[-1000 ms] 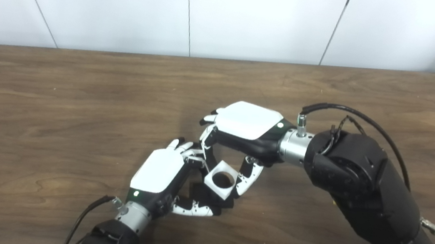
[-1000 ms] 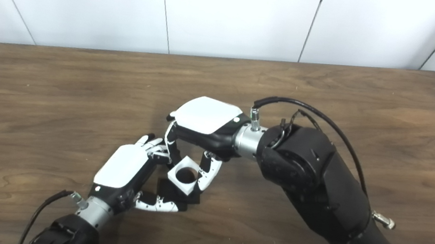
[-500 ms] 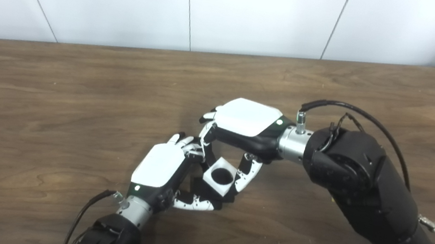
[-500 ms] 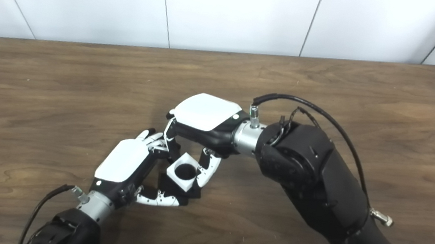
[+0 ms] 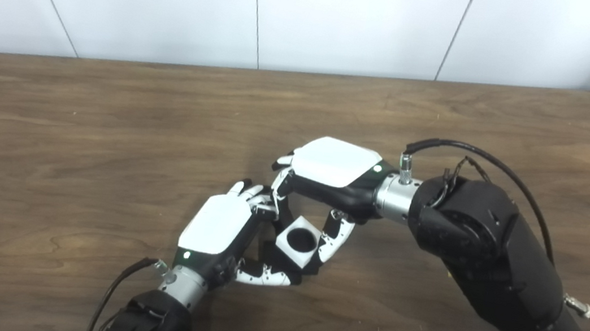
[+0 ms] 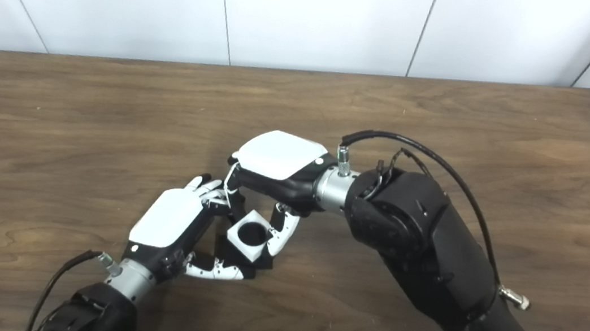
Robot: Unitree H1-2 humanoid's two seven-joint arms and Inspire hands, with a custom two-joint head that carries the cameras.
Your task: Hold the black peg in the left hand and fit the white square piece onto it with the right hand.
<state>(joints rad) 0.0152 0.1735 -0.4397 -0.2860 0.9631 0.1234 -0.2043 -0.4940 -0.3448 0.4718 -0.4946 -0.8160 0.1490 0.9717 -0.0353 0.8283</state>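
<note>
The white square piece (image 5: 297, 241) has a round hole in its middle that looks dark inside. My right hand (image 5: 330, 177) is shut on it, fingers on its left side and thumb on its right. The piece sits on top of the black peg (image 6: 259, 261), whose square black base shows below and around it. My left hand (image 5: 220, 232) is shut on that black peg, with fingers behind it and the thumb curled under its front. Both hands meet near the table's front middle, and the peg's shaft is hidden by the white piece.
A brown wooden table (image 5: 106, 123) spreads to all sides, with white wall panels (image 5: 348, 19) behind its far edge. The right forearm (image 5: 488, 253) crosses the table's right front, with a black cable looping over the wrist.
The white piece has come down from a tilted pose and now sits flatter on the black peg. The camera shifted slightly; both hands keep their hold.
</note>
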